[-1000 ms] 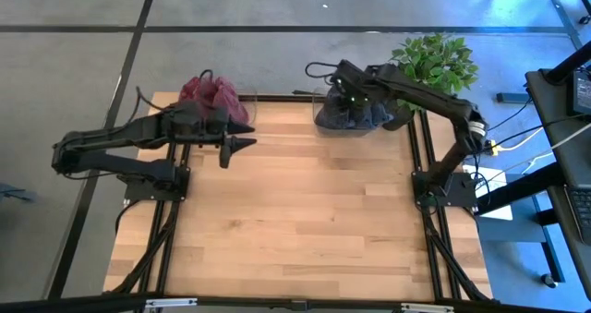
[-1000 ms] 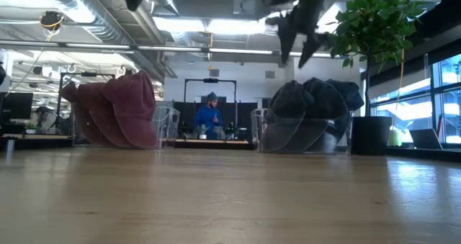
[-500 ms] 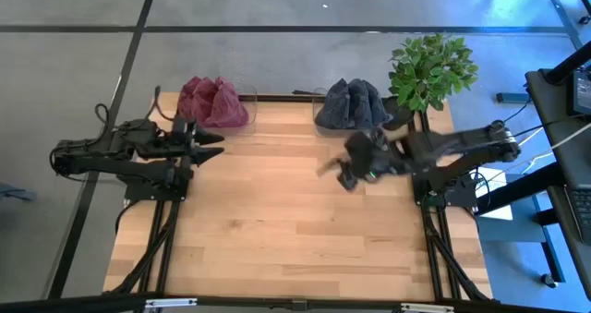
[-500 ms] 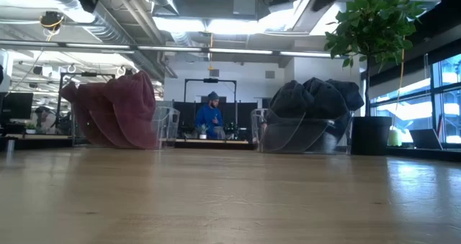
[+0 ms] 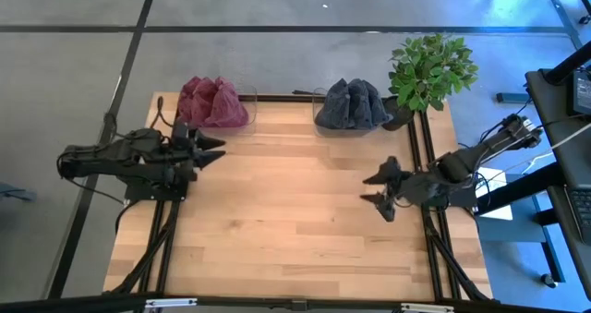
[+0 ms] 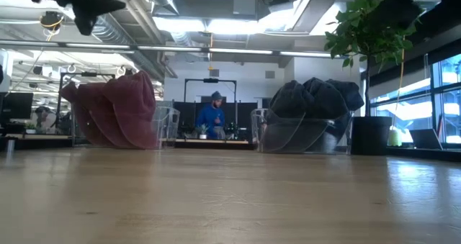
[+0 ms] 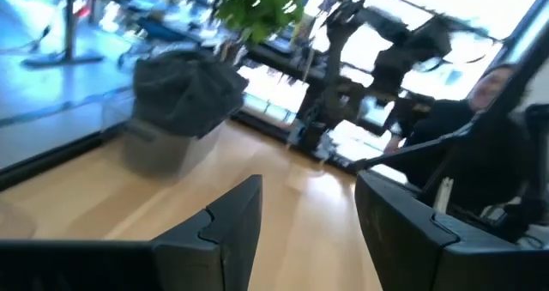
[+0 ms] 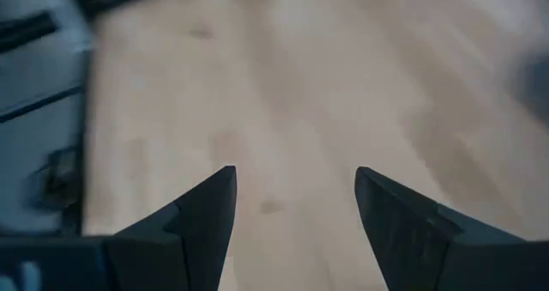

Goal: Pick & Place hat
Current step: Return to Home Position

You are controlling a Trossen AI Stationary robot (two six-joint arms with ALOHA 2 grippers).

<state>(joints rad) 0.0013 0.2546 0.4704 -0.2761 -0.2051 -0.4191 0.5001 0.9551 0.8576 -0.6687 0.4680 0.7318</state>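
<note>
Left pincer (image 5: 218, 148), right pincer (image 5: 367, 188) — both parted, person (image 6: 214, 115) low view and left wrist view

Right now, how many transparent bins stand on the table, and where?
2. Left bin, heaped with maroon caps, at the table's back-left; right bin, heaped with dark blue caps, back-right near the plant.
</note>
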